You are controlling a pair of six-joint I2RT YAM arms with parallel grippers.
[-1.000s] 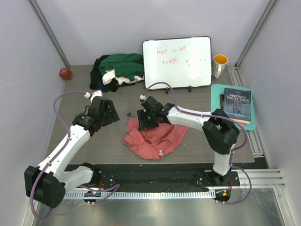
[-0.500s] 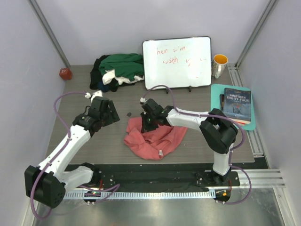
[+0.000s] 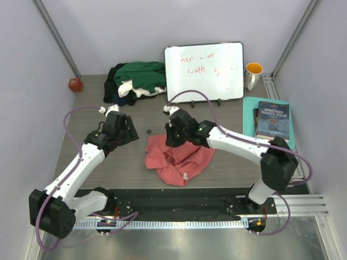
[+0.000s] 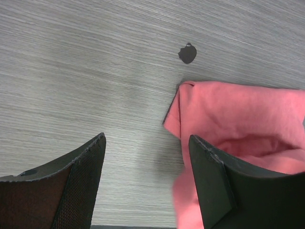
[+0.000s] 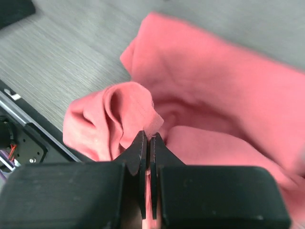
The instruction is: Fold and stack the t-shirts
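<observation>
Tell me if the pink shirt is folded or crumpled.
Crumpled, not folded: the pink shirt lies in an uneven heap of loose creases, one ridge pinched in the right end effector.

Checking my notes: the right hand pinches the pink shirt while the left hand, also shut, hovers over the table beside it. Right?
No: the left hand is open, as the left wrist view shows. The right hand does pinch the pink shirt; the rest holds.

arms (image 3: 81,162): white links, black joints | cables (image 3: 191,91): purple loops | left hand (image 4: 147,143), right hand (image 5: 149,139): black
</observation>
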